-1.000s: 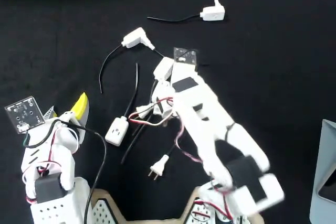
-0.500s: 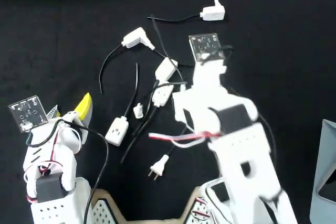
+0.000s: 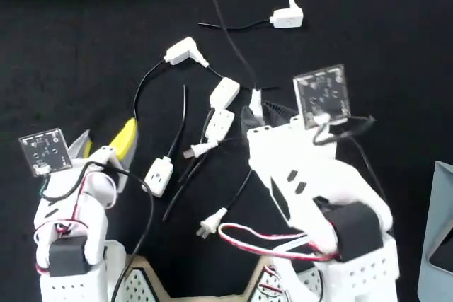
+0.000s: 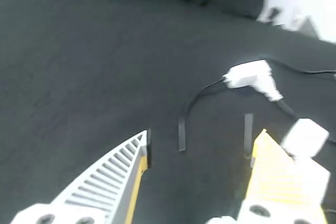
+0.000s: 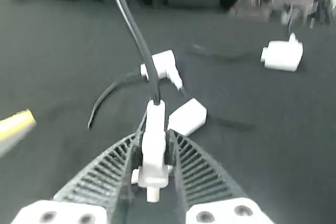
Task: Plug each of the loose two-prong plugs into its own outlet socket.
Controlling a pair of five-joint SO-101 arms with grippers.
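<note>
The plug [image 5: 154, 153], judged light and rigid, was pinched at its body by the right tool [image 5: 156, 136], while the left tool [image 4: 202, 145] was spread.

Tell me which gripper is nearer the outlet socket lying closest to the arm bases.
Left. The left gripper is open, a short way to the left of the outlet socket in the high view. The right gripper, shut on a two-prong plug, is farther off on the other side.

Bare table [image 3: 71, 54] lay open left of my left claw [image 4: 202, 140]. Round my right claw [image 5: 156, 136], the cord [image 5: 132, 24] of my held plug [image 5: 154, 166], two sockets [image 3: 224, 92] and a loose plug [image 3: 210, 224] crowded the middle.
</note>
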